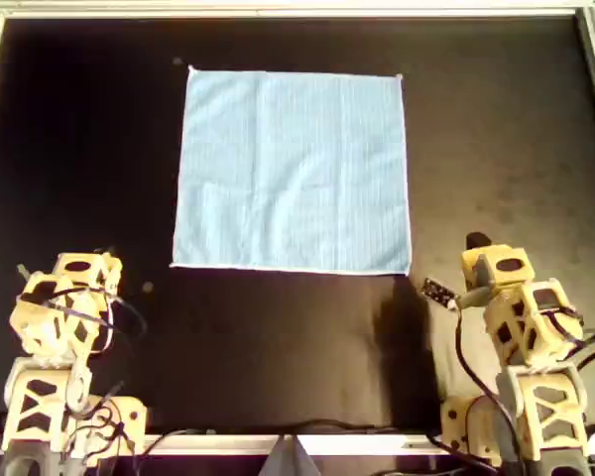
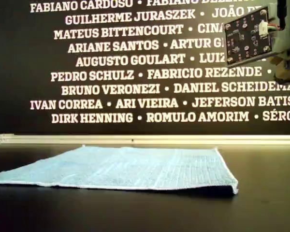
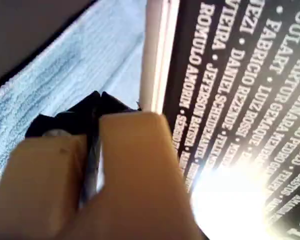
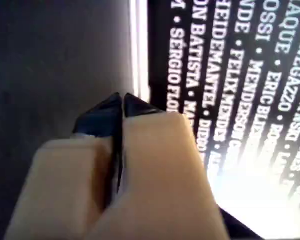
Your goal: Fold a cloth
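Observation:
The cloth [image 1: 293,169] is a light-blue square lying flat and unfolded on the black table, toward the far side in the overhead view. It also shows in the exterior view as the cloth [image 2: 130,166] and in the left wrist view as the cloth [image 3: 65,75]. My left gripper [image 3: 96,102] is shut and empty, held above the table short of the cloth, on the arm [image 1: 69,297] at the overhead view's lower left. My right gripper [image 4: 122,102] is shut and empty over bare table, on the arm [image 1: 516,307] at the overhead view's lower right, just off the cloth's near corner.
A white rail [image 1: 278,10] borders the table's far edge. Behind it stands a black wall with white names [image 2: 135,58]. A small circuit board [image 2: 246,36] on an arm hangs at the exterior view's upper right. Bare black tabletop [image 1: 278,347] lies between the arms.

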Robot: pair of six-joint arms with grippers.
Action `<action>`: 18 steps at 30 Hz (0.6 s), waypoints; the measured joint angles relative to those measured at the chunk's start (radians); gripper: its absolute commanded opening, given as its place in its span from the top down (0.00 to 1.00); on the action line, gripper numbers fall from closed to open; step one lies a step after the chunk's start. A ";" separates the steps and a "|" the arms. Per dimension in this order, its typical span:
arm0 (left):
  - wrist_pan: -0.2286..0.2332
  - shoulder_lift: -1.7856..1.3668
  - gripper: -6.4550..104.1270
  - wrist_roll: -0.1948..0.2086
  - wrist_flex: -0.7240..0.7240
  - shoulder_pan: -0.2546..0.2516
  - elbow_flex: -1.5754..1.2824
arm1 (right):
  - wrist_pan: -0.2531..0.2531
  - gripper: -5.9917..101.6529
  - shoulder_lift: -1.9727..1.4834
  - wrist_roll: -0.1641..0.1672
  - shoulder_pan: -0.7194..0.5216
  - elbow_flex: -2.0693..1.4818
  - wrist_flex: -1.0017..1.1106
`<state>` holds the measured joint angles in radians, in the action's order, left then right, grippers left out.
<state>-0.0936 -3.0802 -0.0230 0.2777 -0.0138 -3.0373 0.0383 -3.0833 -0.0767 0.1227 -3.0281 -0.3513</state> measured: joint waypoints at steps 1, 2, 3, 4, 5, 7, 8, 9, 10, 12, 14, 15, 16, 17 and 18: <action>0.000 0.000 0.86 0.000 0.000 0.000 0.000 | -0.002 0.80 0.000 0.000 0.000 0.000 0.000; 0.000 -0.002 0.82 0.000 0.000 0.000 0.000 | -0.002 0.76 0.000 -0.003 0.000 0.000 0.000; 0.000 -0.002 0.77 0.000 0.000 0.000 0.000 | -0.002 0.71 0.000 -0.005 0.000 0.000 0.000; 0.000 -0.002 0.72 0.000 0.000 0.000 0.000 | -0.002 0.67 0.000 -0.006 0.000 0.000 0.000; 0.005 -0.002 0.66 0.002 0.000 0.000 0.000 | 0.002 0.62 0.000 -0.006 0.000 0.000 0.000; 0.006 -0.002 0.57 0.003 0.000 0.000 0.000 | 0.002 0.55 0.000 -0.003 0.000 0.000 0.000; 0.006 -0.002 0.53 0.000 0.000 0.000 0.000 | 0.002 0.51 0.000 -0.002 0.000 0.000 0.000; 0.006 -0.002 0.50 0.000 0.000 0.000 0.000 | 0.002 0.49 0.000 0.000 0.000 0.000 0.000; 0.006 -0.002 0.48 0.000 0.000 0.000 0.000 | 0.002 0.46 0.000 0.000 0.000 0.000 0.000; 0.006 -0.002 0.45 0.000 0.000 0.000 0.000 | 0.002 0.42 0.000 0.000 0.000 0.000 0.000; 0.003 -0.002 0.44 0.000 0.000 0.000 0.000 | 0.002 0.41 0.000 0.000 0.000 0.000 0.000; 0.003 -0.002 0.44 0.000 0.000 0.000 0.000 | 0.002 0.40 0.000 0.003 0.000 0.000 0.000; 0.003 -0.002 0.44 0.000 0.000 0.000 0.000 | -0.003 0.40 0.000 0.006 0.000 0.000 0.000; 0.003 -0.002 0.44 0.000 0.000 0.000 0.000 | -0.006 0.40 0.000 0.006 0.000 0.000 0.000; 0.003 -0.002 0.44 0.000 0.000 0.000 0.000 | -0.008 0.40 0.000 0.006 0.002 0.000 0.000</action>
<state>-0.0905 -3.0818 -0.0230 0.2777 -0.0138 -3.0373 0.0307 -3.0833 -0.0706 0.1243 -3.0281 -0.3513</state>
